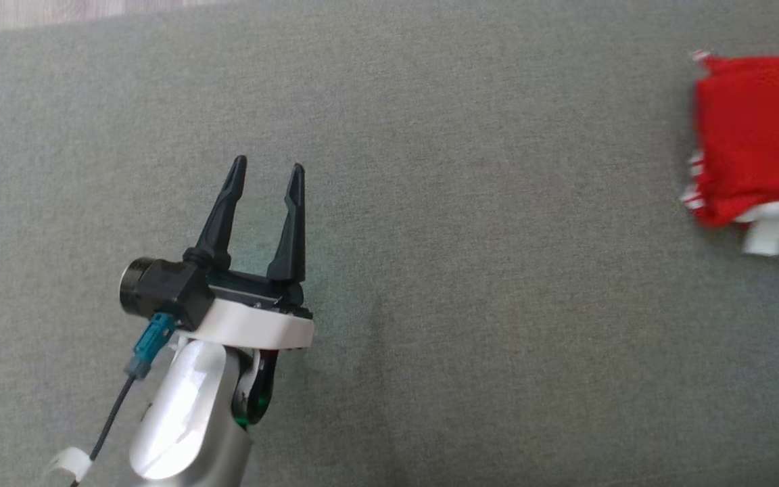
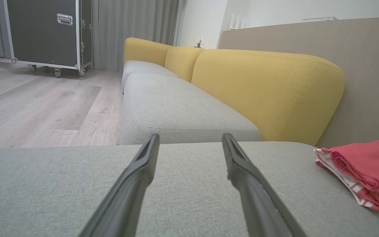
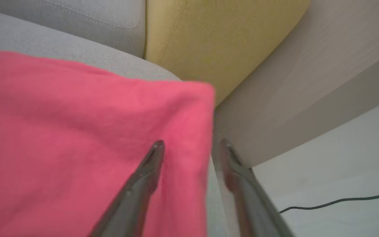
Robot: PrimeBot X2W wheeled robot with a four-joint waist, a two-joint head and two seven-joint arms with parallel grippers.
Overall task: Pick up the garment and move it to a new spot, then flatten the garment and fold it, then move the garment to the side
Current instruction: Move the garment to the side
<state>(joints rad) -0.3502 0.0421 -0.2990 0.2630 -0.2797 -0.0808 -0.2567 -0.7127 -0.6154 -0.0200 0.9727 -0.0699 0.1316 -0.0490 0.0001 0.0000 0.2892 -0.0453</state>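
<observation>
We see the folded red cloth garment with white striped trim (image 1: pixel 758 135) lying at 3 o'clock on the grey woven sofa seat (image 1: pixel 464 304). Our left gripper (image 1: pixel 268 164), at 7 o'clock, gapes wide and empty. Our right gripper (image 3: pixel 192 142) hangs parted over the garment's edge, clasping nothing. Beyond are yellow upholstered backrests (image 2: pixel 268 89) and a pale wood-plank floor (image 2: pixel 38 102).

The grey seat (image 1: pixel 498 304) lies wide and flat between the left gripper (image 1: pixel 268 164) and the folded red cloth (image 1: pixel 758 135), so a gripper could pass there with lots of room. The red cloth lies at the far right. Over there it gets tight. A yellow sofa back (image 2: pixel 265 89) and a brown wall panel (image 2: pixel 360 65) stand close by that corner. The right gripper (image 3: pixel 192 143) hangs over the cloth's edge, near the panel.
</observation>
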